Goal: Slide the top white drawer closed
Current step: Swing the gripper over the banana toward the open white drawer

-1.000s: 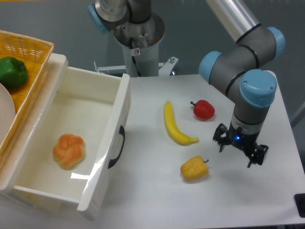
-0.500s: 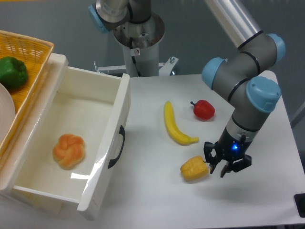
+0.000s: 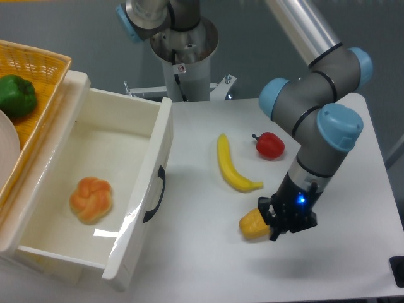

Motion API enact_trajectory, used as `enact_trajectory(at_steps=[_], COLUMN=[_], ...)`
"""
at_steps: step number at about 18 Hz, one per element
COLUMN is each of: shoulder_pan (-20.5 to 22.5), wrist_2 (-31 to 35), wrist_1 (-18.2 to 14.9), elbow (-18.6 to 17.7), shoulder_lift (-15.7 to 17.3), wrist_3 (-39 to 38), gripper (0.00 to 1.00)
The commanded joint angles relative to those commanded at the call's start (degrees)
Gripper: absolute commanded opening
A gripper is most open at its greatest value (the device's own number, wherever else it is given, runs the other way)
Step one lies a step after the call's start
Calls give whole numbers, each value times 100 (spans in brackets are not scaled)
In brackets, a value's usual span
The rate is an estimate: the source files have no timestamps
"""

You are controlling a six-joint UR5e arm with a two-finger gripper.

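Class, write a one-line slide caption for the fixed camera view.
Gripper low beside the yellow pepper; top white drawer open, holding a bread roll.

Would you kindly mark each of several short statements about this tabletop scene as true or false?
1. The top white drawer is pulled open. True.
2. The drawer is empty. False: an orange bun lies on its floor.
3. The gripper is at the drawer's black handle. False: it is far to the right, right beside the yellow pepper.
4. A banana lies on the table between the drawer and the red pepper. True.
5. The green pepper sits in the yellow basket. True.
6. The red pepper lies inside the drawer. False: it is on the table.
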Motion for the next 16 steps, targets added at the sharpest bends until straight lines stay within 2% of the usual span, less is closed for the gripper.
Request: enact_trajectory(at_steps=[6,9,11,16], shoulder_pan=[-27,-27,-44,-106], wrist_2=[-887,-1230,-1319,-1266], wrist_1=[-61,-315,-596,-1641], elbow=[26,70,97,53], shoulder_lift=[-53,-53,-9,324], wrist_3=[-563,-502,-493,-204], gripper=[0,0,0,0])
